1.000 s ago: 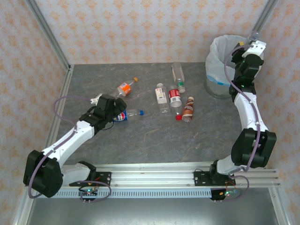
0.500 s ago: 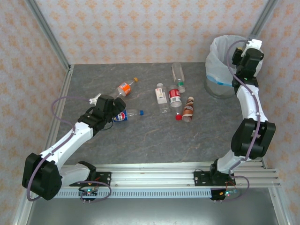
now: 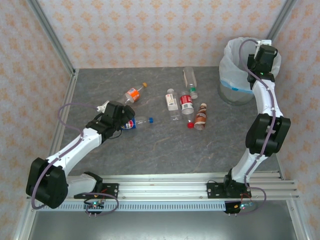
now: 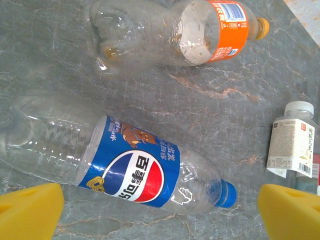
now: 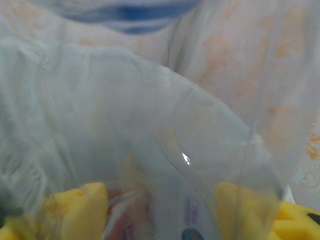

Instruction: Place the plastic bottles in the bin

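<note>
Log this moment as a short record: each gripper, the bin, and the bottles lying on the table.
left gripper: open, above the blue-labelled bottle
right gripper: over the bin, a clear bottle between its fingers; whether it grips cannot be told
bin: at the far right corner of the table, lined with a white bag
bottles lying on table: blue-labelled bottle, orange-labelled bottle, white-labelled bottle, red-labelled bottle, brown-labelled bottle
</note>
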Controlling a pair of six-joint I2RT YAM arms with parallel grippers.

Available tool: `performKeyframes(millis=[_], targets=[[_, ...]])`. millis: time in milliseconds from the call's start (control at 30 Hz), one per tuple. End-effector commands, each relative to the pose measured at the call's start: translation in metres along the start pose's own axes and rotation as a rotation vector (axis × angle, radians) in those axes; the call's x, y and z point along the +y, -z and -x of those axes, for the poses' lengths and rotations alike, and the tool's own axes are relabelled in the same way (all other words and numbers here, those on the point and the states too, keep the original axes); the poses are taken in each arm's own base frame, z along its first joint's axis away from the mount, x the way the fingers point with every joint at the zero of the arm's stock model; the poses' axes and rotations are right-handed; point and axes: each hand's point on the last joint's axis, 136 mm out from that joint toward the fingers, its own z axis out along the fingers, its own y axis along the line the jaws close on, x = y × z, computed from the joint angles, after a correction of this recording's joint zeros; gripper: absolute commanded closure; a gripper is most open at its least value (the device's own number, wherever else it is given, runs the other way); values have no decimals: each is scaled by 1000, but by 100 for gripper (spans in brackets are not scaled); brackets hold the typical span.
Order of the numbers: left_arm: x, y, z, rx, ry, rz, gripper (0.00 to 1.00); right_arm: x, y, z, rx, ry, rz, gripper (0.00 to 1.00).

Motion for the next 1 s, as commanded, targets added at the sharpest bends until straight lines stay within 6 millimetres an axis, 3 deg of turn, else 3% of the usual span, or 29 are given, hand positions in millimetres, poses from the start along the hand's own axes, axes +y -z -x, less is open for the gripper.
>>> performKeyframes(millis=[0, 267, 433, 633, 700, 800, 967], targets=[[4, -2, 2, -9, 22, 23, 0, -10, -2, -1, 36, 19, -45, 38], [4, -6, 1, -4, 36, 33, 0, -14, 5, 8, 56, -3, -41, 23], [6, -8, -1, 3, 41, 41, 0, -22, 18, 18, 34, -29, -61, 20], [7, -6, -1, -3, 47, 39, 0, -28, 48, 32, -3, -127, -36, 10], [8, -5, -1, -2, 48, 34, 0, -36, 63, 39, -49, -182, -54, 1], [11, -5, -2, -8, 55, 40, 0, -42, 82, 39, -91, -252, -66, 1], [11, -2, -1, -18, 61, 51, 0, -35, 112, 16, -34, -405, -5, 1]])
